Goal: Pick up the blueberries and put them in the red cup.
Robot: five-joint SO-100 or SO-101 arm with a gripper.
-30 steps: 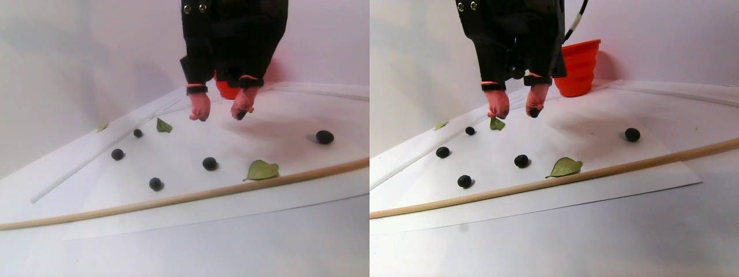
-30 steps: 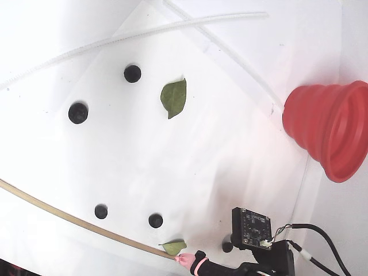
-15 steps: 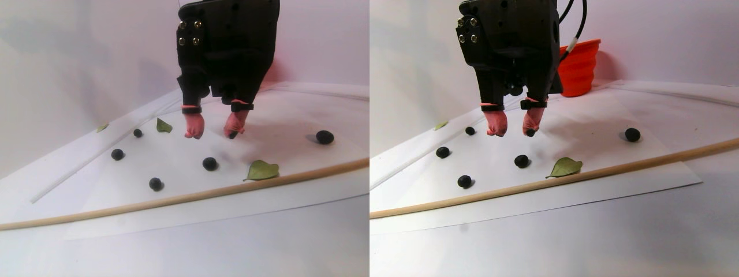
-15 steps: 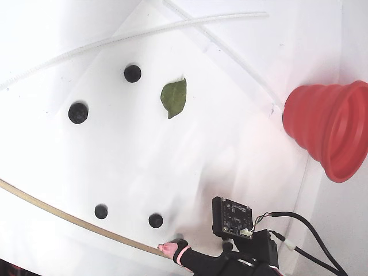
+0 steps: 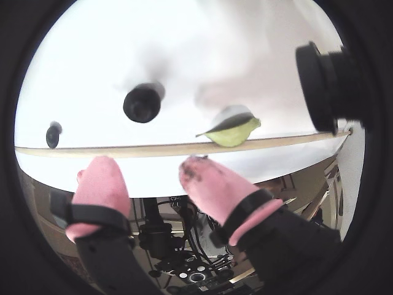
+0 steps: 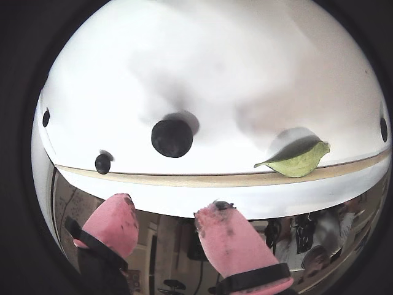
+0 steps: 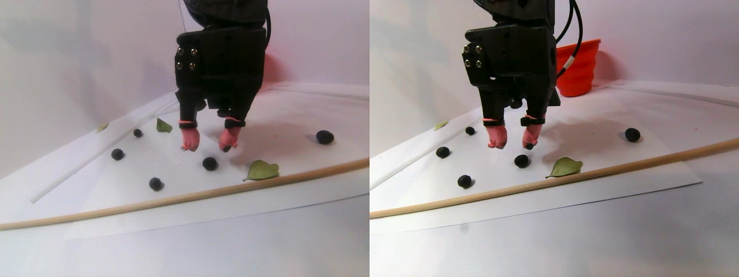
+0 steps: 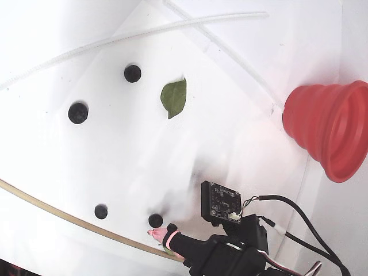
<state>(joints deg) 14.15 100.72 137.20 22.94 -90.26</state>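
White paper (image 7: 173, 202) carries 5 blueberries (image 7: 210, 164). Gripper (image 7: 206, 144), fingers spread and empty, hovers above one berry, at its 12 o'clock. Red cup (image 8: 330, 129) stands well apart.

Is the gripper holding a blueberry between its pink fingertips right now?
No. In a wrist view the gripper is open with an empty gap, and the nearest blueberry lies on the white sheet beyond the fingertips.

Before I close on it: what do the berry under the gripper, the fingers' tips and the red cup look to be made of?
Berry: matte dark ball without shine, perhaps foam or clay. Fingers: pink soft-looking covers, smudged dark, likely rubber or silicone. Red cup: stepped ribbed rings, probably collapsible silicone.
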